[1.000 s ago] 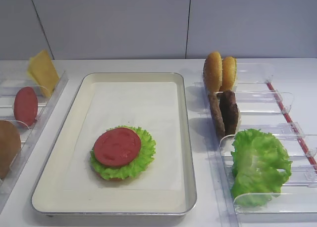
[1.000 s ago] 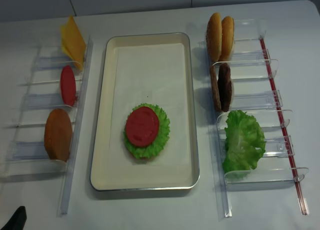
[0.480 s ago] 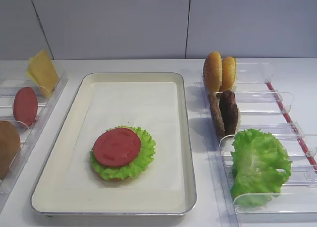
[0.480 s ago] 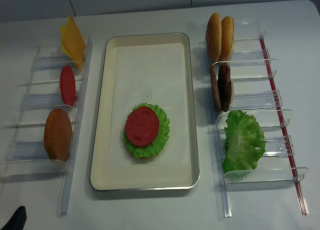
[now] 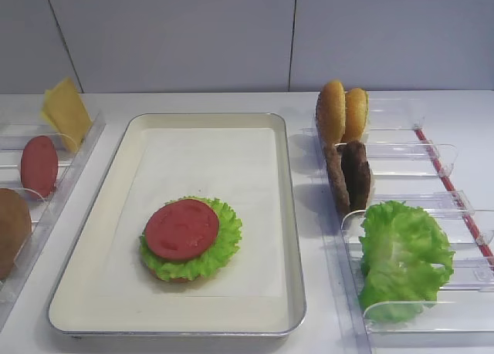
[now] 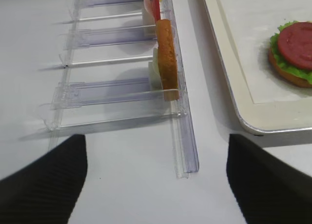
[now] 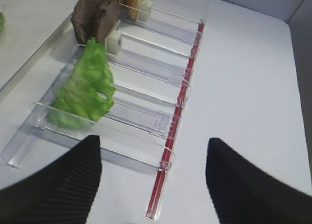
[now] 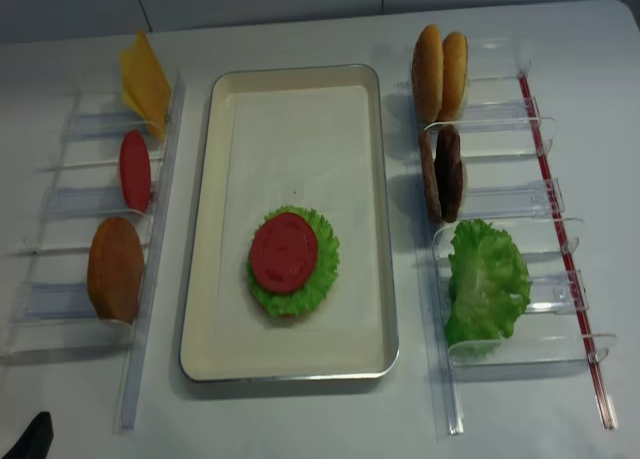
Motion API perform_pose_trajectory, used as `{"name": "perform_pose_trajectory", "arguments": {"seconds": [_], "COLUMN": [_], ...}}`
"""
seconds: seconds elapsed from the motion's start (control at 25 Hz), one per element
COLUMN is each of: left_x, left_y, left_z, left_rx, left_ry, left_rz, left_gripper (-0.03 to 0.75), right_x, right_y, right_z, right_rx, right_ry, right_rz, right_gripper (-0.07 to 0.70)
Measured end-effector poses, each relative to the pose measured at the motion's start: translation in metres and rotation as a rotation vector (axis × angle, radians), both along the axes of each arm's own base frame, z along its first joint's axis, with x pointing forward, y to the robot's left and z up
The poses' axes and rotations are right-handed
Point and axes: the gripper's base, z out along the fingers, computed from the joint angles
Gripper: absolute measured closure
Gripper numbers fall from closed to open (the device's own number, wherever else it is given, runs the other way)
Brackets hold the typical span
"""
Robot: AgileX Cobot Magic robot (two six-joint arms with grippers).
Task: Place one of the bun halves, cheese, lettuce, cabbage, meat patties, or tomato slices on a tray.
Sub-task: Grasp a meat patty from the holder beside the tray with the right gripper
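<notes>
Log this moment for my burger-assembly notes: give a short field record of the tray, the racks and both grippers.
tray: bun half, lettuce leaf, tomato slice stacked
left rack: cheese, tomato slice, bun half
right rack: bun halves, meat patties, lettuce
left gripper: open, empty
right gripper: open, empty
</notes>
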Motion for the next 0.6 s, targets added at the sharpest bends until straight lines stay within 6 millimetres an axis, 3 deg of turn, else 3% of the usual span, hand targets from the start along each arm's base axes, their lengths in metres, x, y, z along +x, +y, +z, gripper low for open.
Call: {"name": "perform_pose_trajectory", "arguments": {"seconds": [0.36, 0.6], "left_x": [0.0, 0.0], "left_y": [0.0, 0.0], "left_z": [0.0, 0.0], "left_rx": [-0.002, -0.002], "left_ry": [0.0, 0.0], "left_rz": [0.001, 0.001], "left_gripper": [0.17, 0.17], "right_x": [0.027, 0.056], "right_y": [0.018, 0.04], "right_z": [0.045, 0.058], "right_rx": [0.075, 0.175], "right_ry": [0.067, 0.146], "right_rz": [0.164, 0.382], "right_gripper": [0.15, 0.15]}}
